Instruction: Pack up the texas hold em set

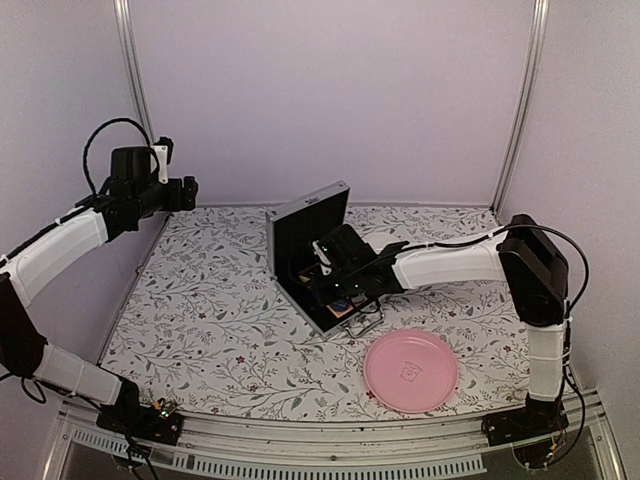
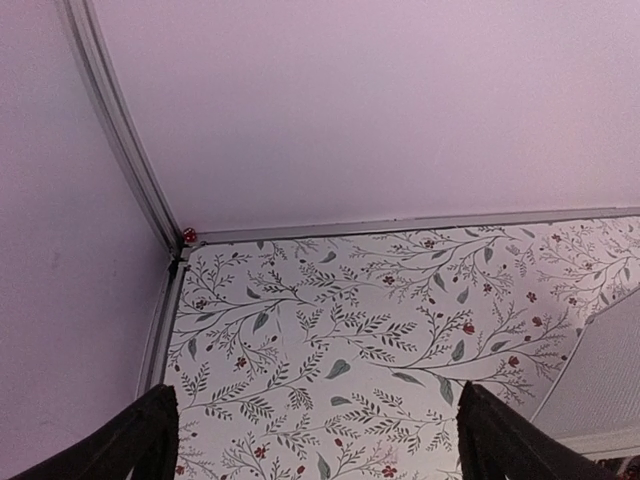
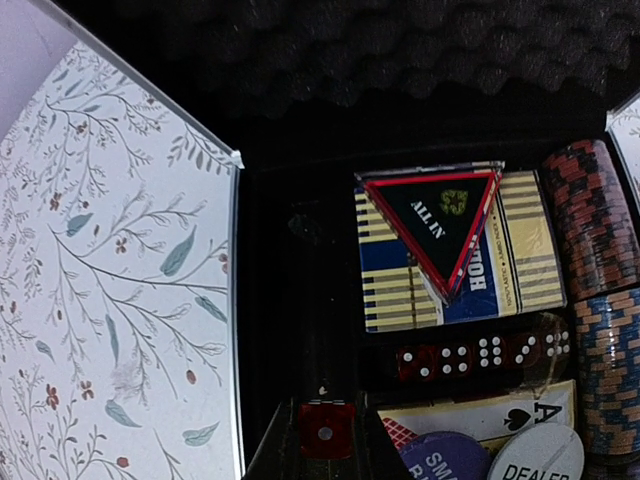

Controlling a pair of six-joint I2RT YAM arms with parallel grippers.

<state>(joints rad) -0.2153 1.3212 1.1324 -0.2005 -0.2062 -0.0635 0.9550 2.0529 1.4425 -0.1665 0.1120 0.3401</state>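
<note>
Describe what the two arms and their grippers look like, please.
Both arms have rounded white link covers between black joints. The left arm carries a looping black cable near its wrist; a thin black cable runs along the right arm. The left gripper and the right gripper are black, with a small white part beside each.

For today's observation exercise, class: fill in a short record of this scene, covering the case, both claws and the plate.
case: open on the table, lid up
right claw: inside the case, shut on a red die
left claw: open, raised at the far left, holding nothing
in the case: cards, chips, row of dice
plate: pink, on the table nearer than the case, not touching it
</note>
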